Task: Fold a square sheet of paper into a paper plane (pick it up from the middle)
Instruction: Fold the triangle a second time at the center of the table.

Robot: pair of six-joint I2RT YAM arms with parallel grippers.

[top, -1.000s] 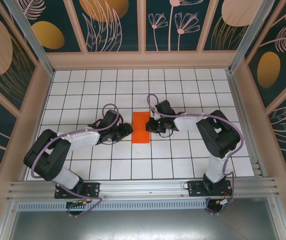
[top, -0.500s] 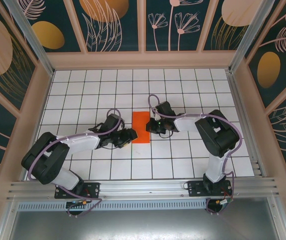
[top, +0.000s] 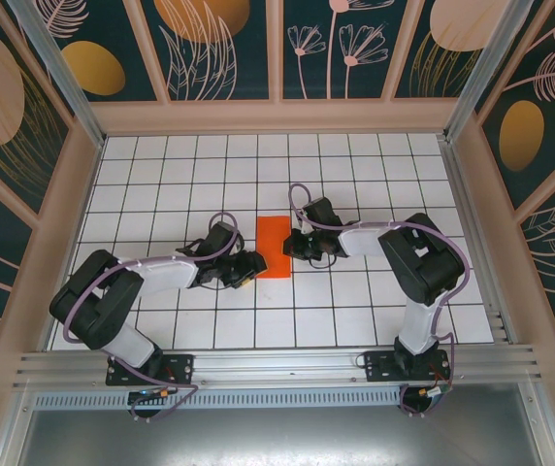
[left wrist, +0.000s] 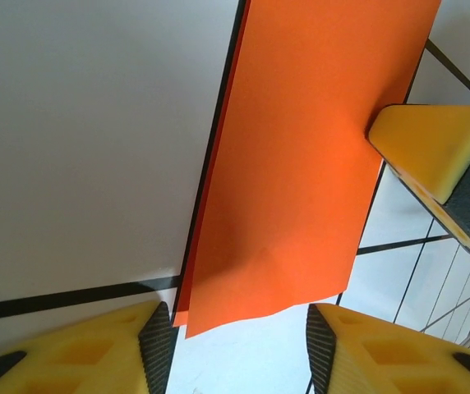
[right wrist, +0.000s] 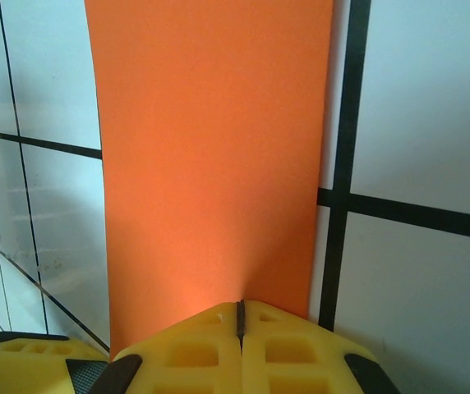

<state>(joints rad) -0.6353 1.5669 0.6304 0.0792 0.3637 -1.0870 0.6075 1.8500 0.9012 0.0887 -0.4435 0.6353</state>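
The right fingers (right wrist: 194,357) are pressing shut, tips down, on the 3 o'clock edge of the square sheet of paper (top: 274,247), which is lying folded to a narrow rectangle at the middle of the counter (top: 355,311). The left fingers (left wrist: 87,353) are standing half open, straddling its slightly raised 7 o'clock corner without gripping. For a clean fold, the right side should be pinning firmly while the left side is closing gently on that corner.
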